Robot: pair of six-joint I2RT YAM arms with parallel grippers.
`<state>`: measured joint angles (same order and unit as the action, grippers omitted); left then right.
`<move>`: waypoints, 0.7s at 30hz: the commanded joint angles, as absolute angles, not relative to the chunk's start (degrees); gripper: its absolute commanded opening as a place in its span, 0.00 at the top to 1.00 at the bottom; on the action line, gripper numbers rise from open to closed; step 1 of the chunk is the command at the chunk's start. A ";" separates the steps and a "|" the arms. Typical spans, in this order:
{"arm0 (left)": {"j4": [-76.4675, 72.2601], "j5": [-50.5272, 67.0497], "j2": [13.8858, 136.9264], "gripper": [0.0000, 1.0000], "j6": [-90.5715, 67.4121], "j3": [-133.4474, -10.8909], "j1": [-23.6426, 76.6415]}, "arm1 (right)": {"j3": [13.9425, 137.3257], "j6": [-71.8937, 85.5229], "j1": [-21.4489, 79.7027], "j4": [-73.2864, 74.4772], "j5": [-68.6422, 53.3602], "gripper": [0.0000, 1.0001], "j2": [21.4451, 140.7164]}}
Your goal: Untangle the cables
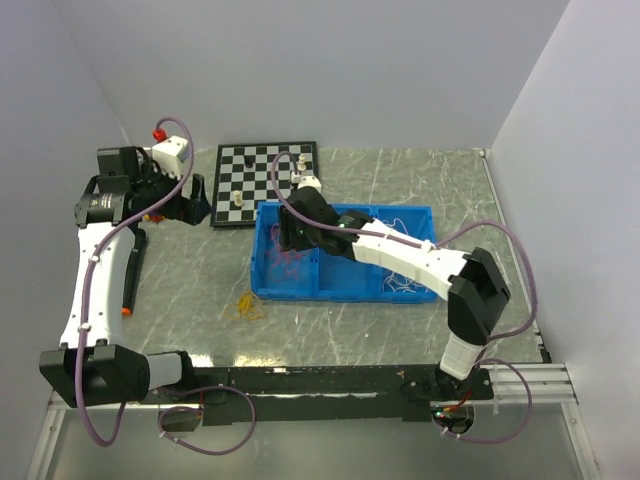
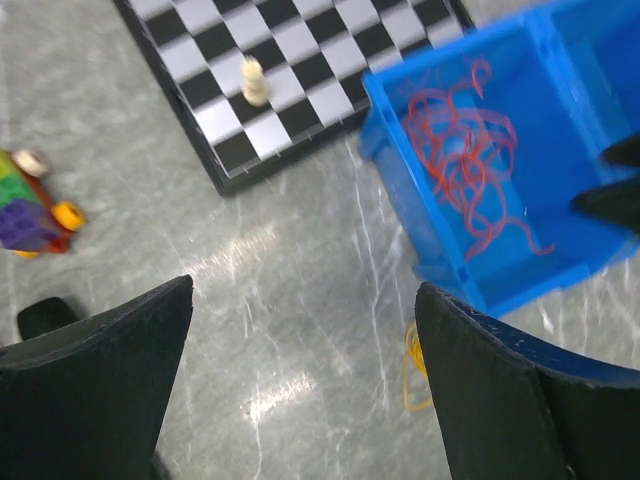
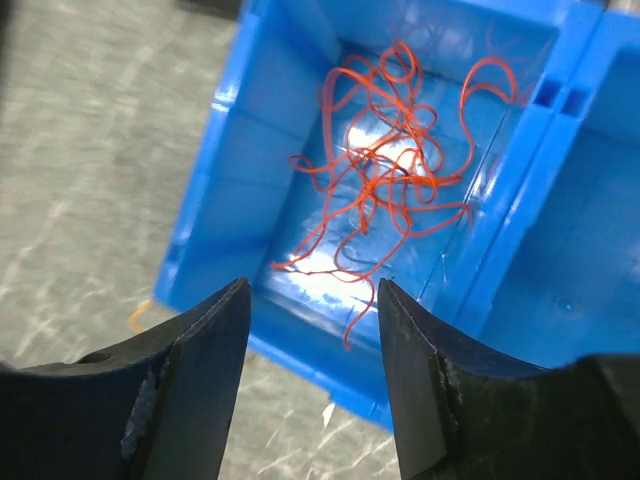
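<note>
Over the left compartment of the blue bin [image 1: 330, 294], top view: the right arm [image 1: 400, 250] reaches in from the near right, and its jaws hang directly above the red cable tangle [image 1: 290, 264]. White cables [image 1: 400, 282] lie in the right compartment. A yellow cable [image 1: 245, 306] lies on the bench [image 1: 180, 290], just beside the bin's near-left corner. The left arm [image 1: 95, 260] stands far left beside the chessboard [image 1: 262, 170], well apart from every cable, so the right arm is the nearer to the red tangle. How far either pair of jaws is open cannot be told from this view.

Left wrist view: the left jaws are spread wide, hold nothing and touch nothing. The red tangle [image 2: 465, 160] lies ahead and to the right, inside the bin. The yellow cable [image 2: 412, 365] shows on the bench just beside the right-hand finger [image 2: 500, 400].

Right wrist view: the right jaws are parted and hold nothing. The red tangle [image 3: 385, 180] lies straight ahead on the compartment floor, clear of the fingertips [image 3: 200, 350]. Its loops sprawl with no single long axis and are densest at the middle. A straight descent would probably meet that knot.
</note>
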<state>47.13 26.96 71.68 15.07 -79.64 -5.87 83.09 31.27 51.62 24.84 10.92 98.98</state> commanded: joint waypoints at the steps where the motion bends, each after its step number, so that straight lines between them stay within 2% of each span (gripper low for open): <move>1: 50.97 31.55 72.25 0.03 23.10 -75.43 -6.06 | 80.17 29.72 53.60 22.17 11.08 0.41 87.04; 7: 48.87 27.86 72.07 0.01 28.91 -63.65 -5.98 | 71.38 24.62 65.37 16.35 10.81 0.45 83.76; 10: 48.25 26.20 71.54 0.07 31.46 -58.98 -5.98 | 68.30 24.78 69.77 13.28 9.85 0.47 86.04; 15: 48.34 23.91 69.88 0.08 33.04 -57.74 -5.98 | 67.59 26.02 71.54 9.85 8.09 0.51 92.36; 21: 49.66 26.10 70.57 0.10 32.26 -60.55 -5.98 | 66.36 24.00 71.54 3.79 7.74 0.51 98.69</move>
